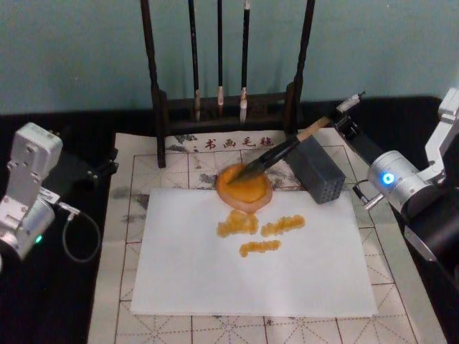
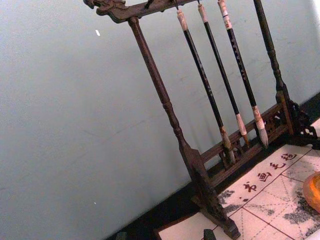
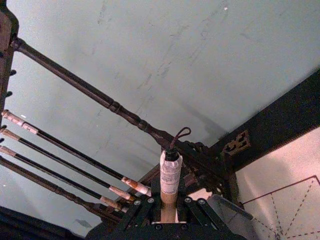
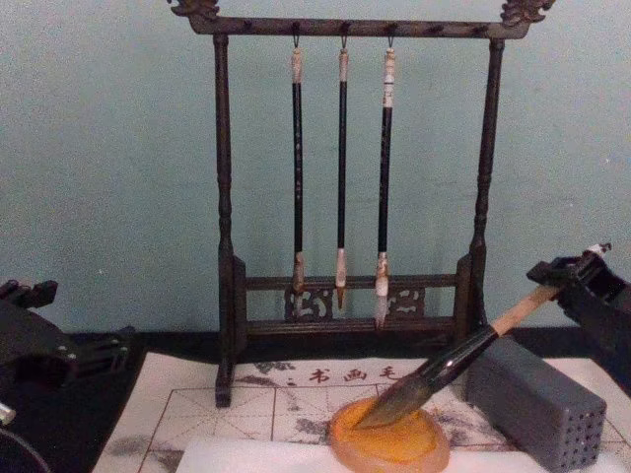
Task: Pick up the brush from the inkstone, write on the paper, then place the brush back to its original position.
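The brush [image 1: 287,149] lies slanted, its bristle tuft down in the orange inkstone [image 1: 244,190] and its tan shaft rising to the back right over a grey block. In the chest view the brush [image 4: 463,360] leans from the inkstone [image 4: 389,443] up to my right gripper [image 4: 577,276]. My right gripper [image 1: 346,115] is shut on the shaft's upper end; the whitish cap with its loop [image 3: 170,172] sticks out past the fingers [image 3: 192,206]. The white paper [image 1: 251,287] lies in front of the inkstone and bears three orange strokes. My left gripper [image 1: 107,166] is parked open at the far left.
A dark wooden rack [image 4: 345,315] with three thin hanging brushes stands behind the inkstone. The grey block with small holes [image 1: 319,172] sits right of the inkstone under the brush's shaft. A cream mat with red grid lines [image 1: 122,215] lies under the paper.
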Controlling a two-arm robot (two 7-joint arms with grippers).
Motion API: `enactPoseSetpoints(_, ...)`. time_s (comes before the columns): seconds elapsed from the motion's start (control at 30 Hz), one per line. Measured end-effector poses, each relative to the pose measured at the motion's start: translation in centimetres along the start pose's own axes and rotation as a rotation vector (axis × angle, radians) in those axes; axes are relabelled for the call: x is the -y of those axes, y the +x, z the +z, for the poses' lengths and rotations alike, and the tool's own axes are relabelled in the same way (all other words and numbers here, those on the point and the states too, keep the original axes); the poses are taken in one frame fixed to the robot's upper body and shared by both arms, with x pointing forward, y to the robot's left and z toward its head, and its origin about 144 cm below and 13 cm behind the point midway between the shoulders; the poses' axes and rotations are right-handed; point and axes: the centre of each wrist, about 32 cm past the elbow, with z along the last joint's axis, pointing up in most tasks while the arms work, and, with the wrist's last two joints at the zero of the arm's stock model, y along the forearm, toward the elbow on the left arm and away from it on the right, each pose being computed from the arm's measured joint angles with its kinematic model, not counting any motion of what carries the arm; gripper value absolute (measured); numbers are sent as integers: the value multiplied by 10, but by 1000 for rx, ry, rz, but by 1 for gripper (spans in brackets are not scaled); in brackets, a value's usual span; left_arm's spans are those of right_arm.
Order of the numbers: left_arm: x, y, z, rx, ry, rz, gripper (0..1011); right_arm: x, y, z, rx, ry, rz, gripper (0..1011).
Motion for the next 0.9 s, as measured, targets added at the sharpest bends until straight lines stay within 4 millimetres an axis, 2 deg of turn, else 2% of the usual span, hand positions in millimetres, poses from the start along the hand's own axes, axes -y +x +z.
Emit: enactPoseSetpoints(0.9,0,0,0,0,0,0,1001,-4,2,-5,-6,-6,-27,187)
